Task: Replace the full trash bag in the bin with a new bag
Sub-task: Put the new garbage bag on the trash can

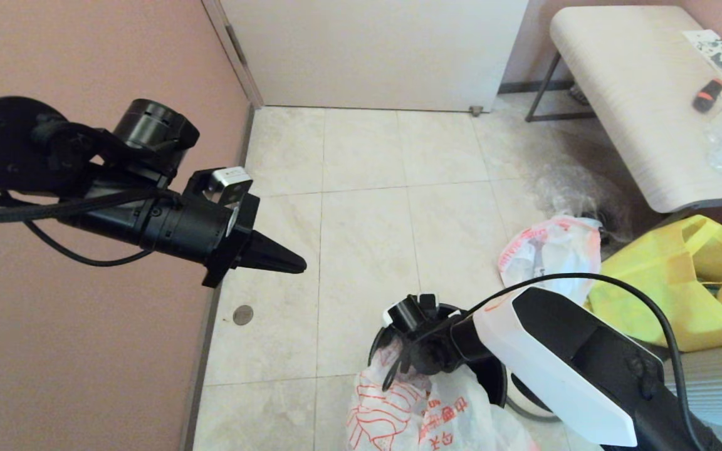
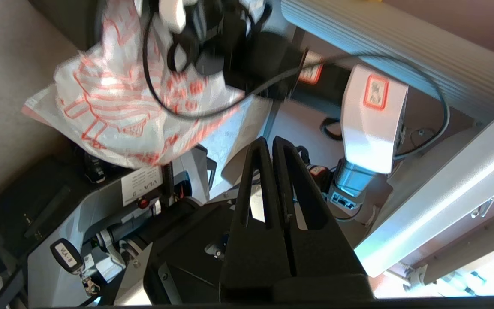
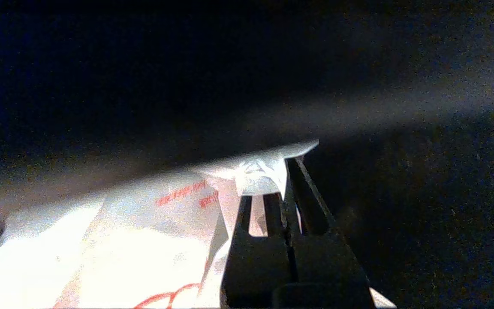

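While right gripper is pinching new bag inside dark bin, fingers clamped on thin film: bag is draping over rim at bin's 6 o'clock, mostly outside. Risk: film slipping from narrow pinch, or bunching instead of lining bin; light bin tipping under arm's push. Left gripper is hovering with fingers pressed together, empty, at bin's 10 o'clock. Full trash bag is lying on beige tiled floor at 1 o'clock, beside yellow tote. Pink wall at 9 o'clock.

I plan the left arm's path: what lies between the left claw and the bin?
Only bare floor tiles in the head view, between the shut left claw, held high, and the bin.
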You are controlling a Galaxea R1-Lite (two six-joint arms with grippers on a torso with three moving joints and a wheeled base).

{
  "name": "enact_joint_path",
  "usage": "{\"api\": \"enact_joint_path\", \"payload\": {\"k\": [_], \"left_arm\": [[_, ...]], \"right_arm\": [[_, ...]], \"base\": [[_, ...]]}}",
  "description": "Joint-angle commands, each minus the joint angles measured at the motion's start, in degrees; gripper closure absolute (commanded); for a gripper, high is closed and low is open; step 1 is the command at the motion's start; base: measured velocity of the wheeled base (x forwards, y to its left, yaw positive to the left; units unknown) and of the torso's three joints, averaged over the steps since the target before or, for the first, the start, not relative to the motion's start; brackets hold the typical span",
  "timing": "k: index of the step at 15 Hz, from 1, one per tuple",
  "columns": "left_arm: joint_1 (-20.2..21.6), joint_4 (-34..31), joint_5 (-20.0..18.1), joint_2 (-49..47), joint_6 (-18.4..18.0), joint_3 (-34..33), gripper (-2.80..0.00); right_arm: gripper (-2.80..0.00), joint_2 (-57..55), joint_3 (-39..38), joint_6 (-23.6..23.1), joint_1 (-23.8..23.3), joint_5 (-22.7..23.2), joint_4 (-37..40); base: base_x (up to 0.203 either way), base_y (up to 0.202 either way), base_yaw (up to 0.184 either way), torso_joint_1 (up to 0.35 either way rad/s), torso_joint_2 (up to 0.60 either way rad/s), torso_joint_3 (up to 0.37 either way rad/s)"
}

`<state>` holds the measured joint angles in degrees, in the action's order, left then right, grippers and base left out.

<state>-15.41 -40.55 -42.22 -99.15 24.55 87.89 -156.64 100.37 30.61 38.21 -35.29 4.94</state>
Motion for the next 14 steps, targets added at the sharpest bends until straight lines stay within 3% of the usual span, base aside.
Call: {"api": "enact_joint_path", "payload": {"k": [1,7,14], "left_arm": [[0.12,-0.07,-0.24,0.53,0.15,0.00,0.00],[0.20,0.12,-0.24,0.27,0.15,0.00,0.00],[0.03,0.12,-0.24,0.27,0.15,-0.09,0.00]], "right_arm": [[0.00,3.28,-4.93,0.36,1.06,-0.62,-2.79],[0.00,11.08,-19.51,-0.28,3.40,-2.34,-15.82],[0.00,15.24,-28.29,-0.99,6.38,-2.34,-19.88]], "base": [[0.000,0.000,0.000,0.000,0.00,0.000],[0.000,0.000,0.000,0.000,0.00,0.000],[0.000,0.000,0.000,0.000,0.00,0.000]]}}
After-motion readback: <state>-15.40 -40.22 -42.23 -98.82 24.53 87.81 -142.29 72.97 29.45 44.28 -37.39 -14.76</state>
